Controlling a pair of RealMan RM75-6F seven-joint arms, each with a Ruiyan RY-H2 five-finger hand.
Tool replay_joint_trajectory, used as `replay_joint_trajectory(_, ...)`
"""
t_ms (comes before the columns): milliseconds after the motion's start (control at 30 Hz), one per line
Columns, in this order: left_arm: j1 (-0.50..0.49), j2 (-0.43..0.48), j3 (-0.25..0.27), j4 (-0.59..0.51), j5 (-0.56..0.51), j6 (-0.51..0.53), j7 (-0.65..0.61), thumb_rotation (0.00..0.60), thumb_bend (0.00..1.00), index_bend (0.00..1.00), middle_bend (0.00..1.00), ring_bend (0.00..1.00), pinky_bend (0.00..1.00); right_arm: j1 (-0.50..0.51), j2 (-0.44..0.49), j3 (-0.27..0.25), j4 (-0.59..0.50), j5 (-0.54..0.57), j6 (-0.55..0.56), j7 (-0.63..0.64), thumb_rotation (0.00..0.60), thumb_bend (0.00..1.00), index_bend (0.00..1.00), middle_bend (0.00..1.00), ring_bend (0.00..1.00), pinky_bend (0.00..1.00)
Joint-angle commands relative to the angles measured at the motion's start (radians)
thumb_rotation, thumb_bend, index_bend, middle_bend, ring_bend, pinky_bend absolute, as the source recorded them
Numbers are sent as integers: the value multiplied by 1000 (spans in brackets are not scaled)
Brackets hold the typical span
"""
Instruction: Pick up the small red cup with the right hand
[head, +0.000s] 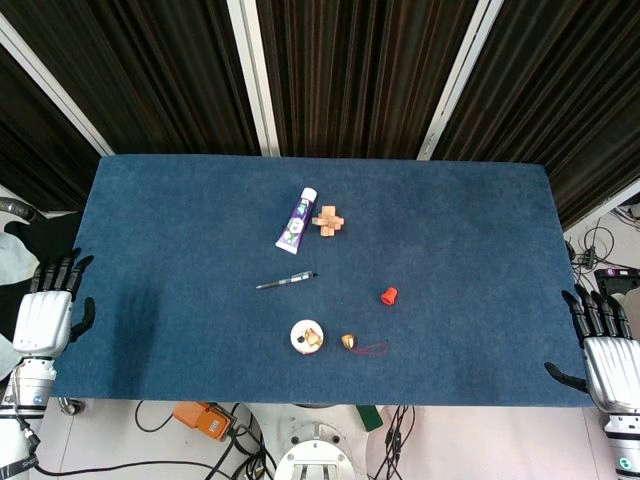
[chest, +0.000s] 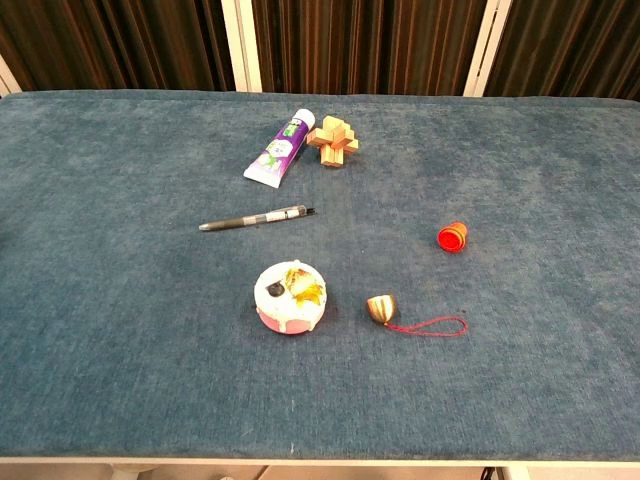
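Two hands show in the head view: left hand (head: 45, 315) lower left, right hand (head: 603, 350) lower right, both empty with fingers spread, off the blue tabletop (head: 150, 230). In the chest view, the small red cup (chest: 452, 237) lies right of centre, hands unseen.

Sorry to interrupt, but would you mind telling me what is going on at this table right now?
Nothing is being handled yet. The small red cup lies untouched on the blue table. The right hand and left hand both rest open at the table's edges, far from it.
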Motion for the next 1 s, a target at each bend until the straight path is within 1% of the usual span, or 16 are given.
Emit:
replay_joint_trajectory(33,-1,0,1,1,3,0,2,600,533,111,24,58,43,1,0,-1,1,2,-5,-2,600,203,0,67,53,0)
replay_joint_trajectory(300,0,0,0,-1,0,2,-4,600,533,112,24,58,43,6,-6,-3,3,7,-20,-21,600,204,6,67,53,0)
replay_joint_trajectory(400,3,0,-3,-11,-4,6,-4,600,534,112,24,58,43,12,-16,0,20,6,-28,-27,600,203,29,67,54,0)
replay_joint_trajectory(500,3,2,-2,-15,-3,6,-3,600,533,112,24,58,43,30,-31,2,39,11,-57,-32,600,203,53,67,58,0)
replay_joint_trajectory(600,4,4,-1,-18,-3,8,-5,600,533,112,24,58,43,63,-42,4,49,6,-108,-17,600,204,86,67,59,0)
replay_joint_trajectory(667,8,6,-2,-24,-3,13,-9,600,534,112,24,58,43,100,-46,16,61,4,-153,16,600,203,136,67,63,0)
replay_joint_trajectory(733,10,9,-2,-27,-4,15,-11,600,534,112,24,58,43,143,-48,34,72,14,-206,36,600,203,198,68,65,0)
replay_joint_trajectory(867,10,11,-5,-29,-11,13,-15,600,533,112,24,58,43,230,-58,75,84,40,-307,31,600,212,237,68,65,0)
replay_joint_trajectory(933,9,11,-6,-31,-15,9,-14,600,533,112,24,58,43,280,-68,93,92,53,-367,34,600,249,255,68,65,0)
replay_joint_trajectory(1000,9,11,-5,-32,-14,10,-10,600,533,112,24,58,43,324,-82,106,104,64,-420,40,600,330,276,67,66,2)
